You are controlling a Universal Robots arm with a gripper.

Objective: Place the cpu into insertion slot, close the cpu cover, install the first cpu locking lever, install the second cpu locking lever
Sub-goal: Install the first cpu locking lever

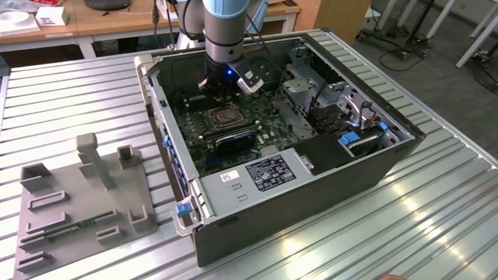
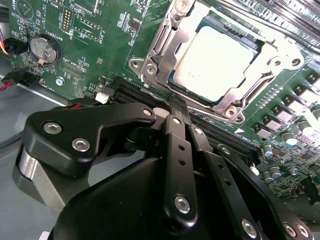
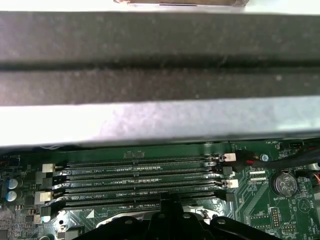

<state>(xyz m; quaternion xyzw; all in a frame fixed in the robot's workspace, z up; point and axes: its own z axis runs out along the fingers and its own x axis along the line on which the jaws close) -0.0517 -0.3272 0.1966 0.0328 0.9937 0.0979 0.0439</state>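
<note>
Cpu [image 2: 212, 62] down flat in its socket on the green motherboard [image 2: 100, 30], pale metal top showing through the window of the cpu cover [image 2: 159, 50], itself lowered around the chip. Right beside the cover's edge now, gripper [image 2: 176, 107] poised over the black memory slots [image 2: 132, 92], fingers pinched together with nothing visible between them. Out wide in the exterior view, arm reaching down into the open computer case [image 1: 311, 192] on the slatted metal table [image 1: 70, 87], grey fixture tray [image 1: 78, 198] well apart toward the exterior view's left.
</note>
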